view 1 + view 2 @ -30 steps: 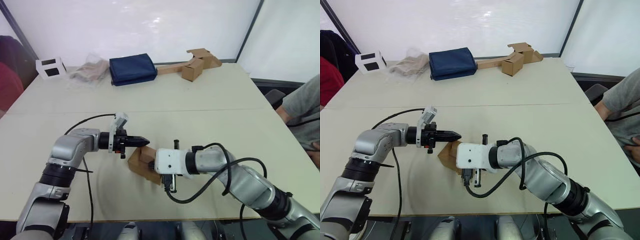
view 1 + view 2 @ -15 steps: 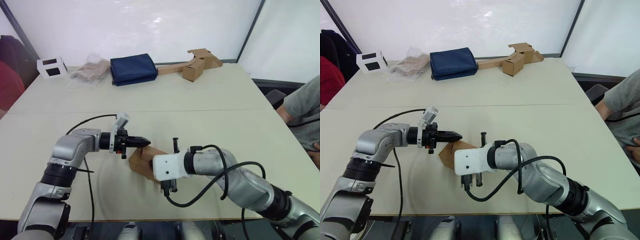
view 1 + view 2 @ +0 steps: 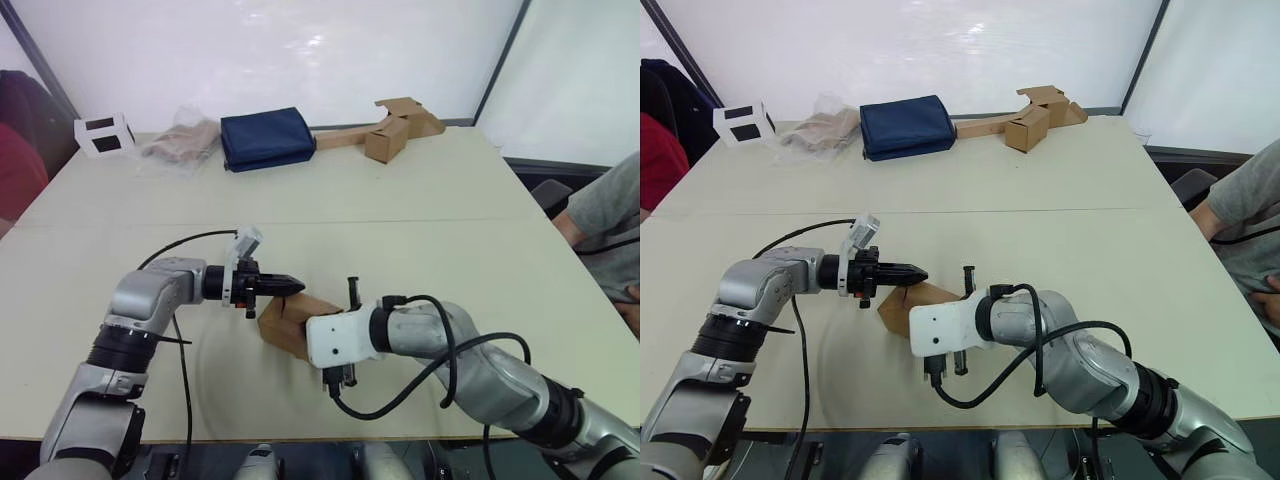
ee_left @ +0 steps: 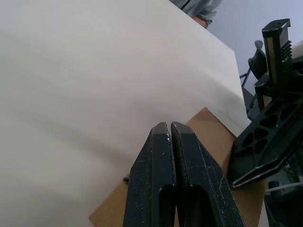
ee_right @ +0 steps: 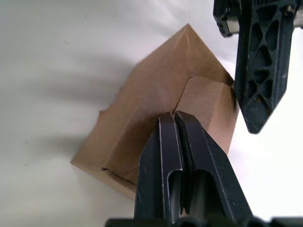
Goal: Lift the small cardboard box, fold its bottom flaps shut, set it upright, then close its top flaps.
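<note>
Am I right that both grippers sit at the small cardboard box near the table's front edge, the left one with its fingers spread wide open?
Not quite. The left gripper has its fingers pressed together, as the left wrist view shows. The rest holds: it and the right gripper are both at the small cardboard box, near the front edge of the table.

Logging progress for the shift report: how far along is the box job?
Early. The small cardboard box is held up off the table by the left gripper. The left gripper and right gripper, both shut, are at it. Setting upright and closing the top flaps remain.
</note>
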